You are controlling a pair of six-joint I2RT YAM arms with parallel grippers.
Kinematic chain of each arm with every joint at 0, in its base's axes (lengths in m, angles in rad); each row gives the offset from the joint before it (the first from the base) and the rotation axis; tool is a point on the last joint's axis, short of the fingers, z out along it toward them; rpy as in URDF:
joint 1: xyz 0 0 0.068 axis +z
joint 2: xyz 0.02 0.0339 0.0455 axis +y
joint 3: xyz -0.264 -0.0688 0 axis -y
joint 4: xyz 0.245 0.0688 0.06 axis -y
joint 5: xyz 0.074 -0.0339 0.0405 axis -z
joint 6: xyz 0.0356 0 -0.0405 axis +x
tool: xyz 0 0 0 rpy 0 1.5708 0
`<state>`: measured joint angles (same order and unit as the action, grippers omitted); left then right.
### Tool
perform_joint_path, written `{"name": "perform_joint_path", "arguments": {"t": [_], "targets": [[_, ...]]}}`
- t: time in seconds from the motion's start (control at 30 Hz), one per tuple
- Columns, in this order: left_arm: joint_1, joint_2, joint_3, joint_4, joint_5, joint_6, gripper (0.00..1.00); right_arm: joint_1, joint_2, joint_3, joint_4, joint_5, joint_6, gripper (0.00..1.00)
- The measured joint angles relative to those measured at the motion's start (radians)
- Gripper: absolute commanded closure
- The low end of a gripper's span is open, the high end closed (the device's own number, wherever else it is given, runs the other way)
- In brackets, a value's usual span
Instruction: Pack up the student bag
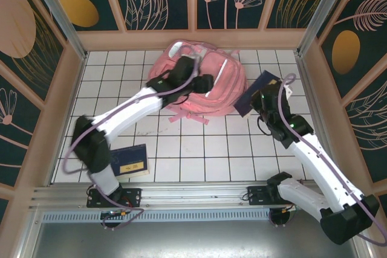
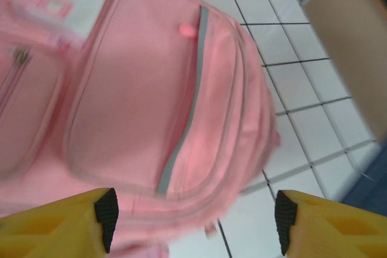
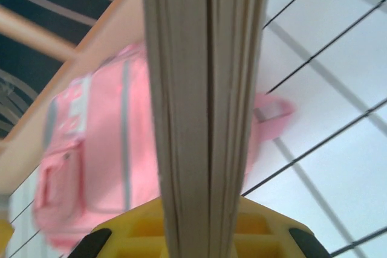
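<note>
The student bag (image 1: 225, 80) is a pink backpack lying flat at the back middle of the tiled floor. My left gripper (image 1: 203, 83) hovers over its front with the jaws open and nothing between them. In the left wrist view the bag (image 2: 151, 89) shows its grey stripe and a white patch, with the left gripper (image 2: 193, 219) above its lower edge. My right gripper (image 1: 266, 98) is just right of the bag, shut on a dark blue book (image 1: 253, 93) held tilted off the floor. The book's page edges (image 3: 205, 89) run up from the right gripper (image 3: 199, 243), with the bag (image 3: 97, 149) behind.
A second blue book (image 1: 130, 160) lies flat on the tiles at the near left, by the left arm's base. Wooden walls (image 1: 193, 39) close in the floor at the back and both sides. Bare tiles (image 1: 199, 149) stretch between the bag and the arm bases.
</note>
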<state>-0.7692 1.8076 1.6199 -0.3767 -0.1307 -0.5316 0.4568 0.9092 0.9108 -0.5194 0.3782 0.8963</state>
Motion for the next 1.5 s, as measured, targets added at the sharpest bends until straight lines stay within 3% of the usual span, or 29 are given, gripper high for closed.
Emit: {"name": "perform_joint_path", "arguments": {"t": [0.13, 0.27, 0.37, 0.77, 1.27, 1.5], "targets": [[-0.050, 0.277, 0.323, -0.132, -0.172, 0.080, 0.26, -0.011, -0.049, 0.000, -0.077, 0.121, 0.027, 1.00], [-0.071, 0.518, 0.634, -0.270, -0.261, 0.114, 0.26, -0.024, -0.072, -0.017, -0.098, 0.169, 0.034, 1.00], [-0.075, 0.633, 0.777, -0.333, -0.309, 0.129, 0.27, -0.035, -0.088, -0.051, -0.098, 0.171, 0.031, 1.00], [-0.093, 0.695, 0.792, -0.360, -0.394, 0.184, 0.24, -0.152, -0.091, -0.164, -0.050, 0.024, -0.002, 1.00], [-0.103, 0.646, 0.711, -0.311, -0.335, 0.170, 0.21, -0.169, -0.090, -0.197, 0.008, -0.063, -0.008, 1.00], [-0.107, 0.599, 0.710, -0.299, -0.239, 0.172, 0.15, -0.169, -0.089, -0.207, 0.016, -0.085, -0.008, 1.00]]}}
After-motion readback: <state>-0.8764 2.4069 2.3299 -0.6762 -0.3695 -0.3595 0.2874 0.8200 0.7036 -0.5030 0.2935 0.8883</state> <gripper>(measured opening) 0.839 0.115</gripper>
